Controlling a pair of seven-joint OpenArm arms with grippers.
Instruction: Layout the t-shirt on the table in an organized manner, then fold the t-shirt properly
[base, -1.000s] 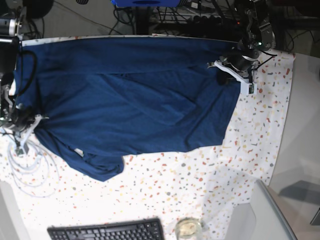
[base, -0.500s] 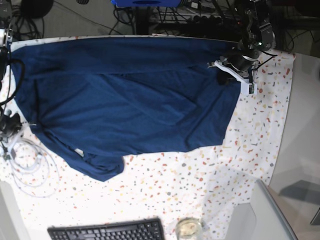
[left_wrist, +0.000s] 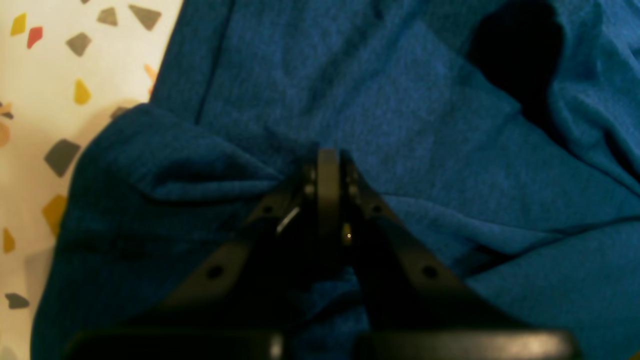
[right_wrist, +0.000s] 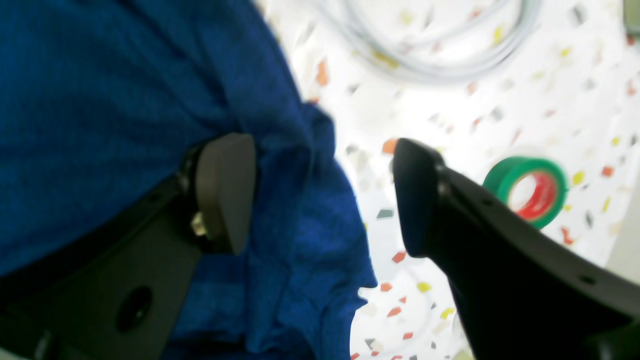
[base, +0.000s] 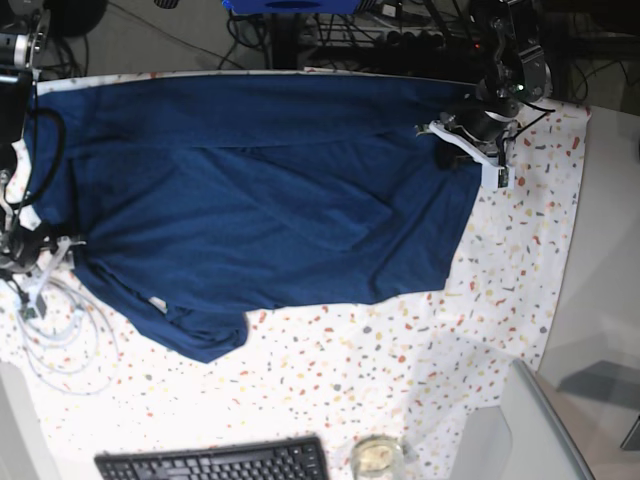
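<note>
A: So where did the t-shirt (base: 270, 200) lie?

B: Spread wide across the table (base: 520, 270), navy cloth over the speckled white cover, its far edge along the table's back side. One corner was bunched and rumpled at the near left of the base view, above a black keyboard (base: 212, 463).

A: And the left gripper (left_wrist: 327, 160)?

B: Pressed tight, jaws together, pinching a fold of the t-shirt at its edge beside bare table. In the base view that arm stood at the upper right corner of the cloth.

A: The right gripper (right_wrist: 322, 195)?

B: Its jaws stood well apart, nothing clamped between them. One finger (right_wrist: 225, 190) lay over the blue fabric, the other hung above the flecked cover, with the shirt's hem running between the two.

A: Anything else nearby?

B: A roll of green tape (right_wrist: 527, 190) just past the right gripper's outer finger, and a coil of pale cable (base: 55, 340) on the table at that side
</note>
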